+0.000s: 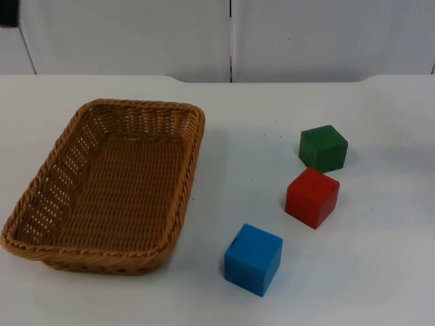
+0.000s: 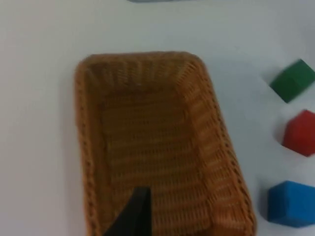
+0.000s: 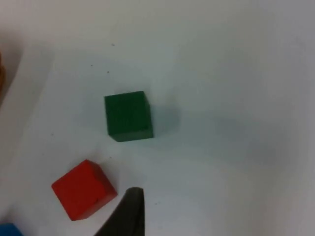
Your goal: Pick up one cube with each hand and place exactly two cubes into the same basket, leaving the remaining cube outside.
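A: Start nearest the camera in the top view. What sits there?

B: The blue cube (image 1: 253, 259), on the white table (image 1: 380, 272), at about 5 o'clock from the table's middle. Just beyond it, toward 1 o'clock, stands the red cube (image 1: 312, 197), and farther along the same line the green cube (image 1: 323, 148). The 3 cubes are apart from each other, the red and green ones close together.

A: And the basket?

B: The wicker basket (image 1: 41, 204) lies at 9 o'clock from the cubes, near the blue one but not touching it. Its long side runs away from the camera. There are 0 cubes in it; all 3 stand outside on the table.

A: Where is the left gripper?

B: The left gripper (image 2: 133, 216) hangs above the basket; in the left wrist view 1 black fingertip stands over the woven floor. That view also takes in the green, red and blue cubes beside the basket's long wall. Whether its fingers are spread or clenched I cannot tell.

A: The right gripper?

B: The right gripper (image 3: 125, 214) hangs above the table near the red cube, with the green cube farther off. 1 dark fingertip is visible just beside the red cube, not touching it. Its state I cannot tell either.

A: Farthest back?

B: The grey partition wall (image 1: 136, 34), at 12 o'clock.
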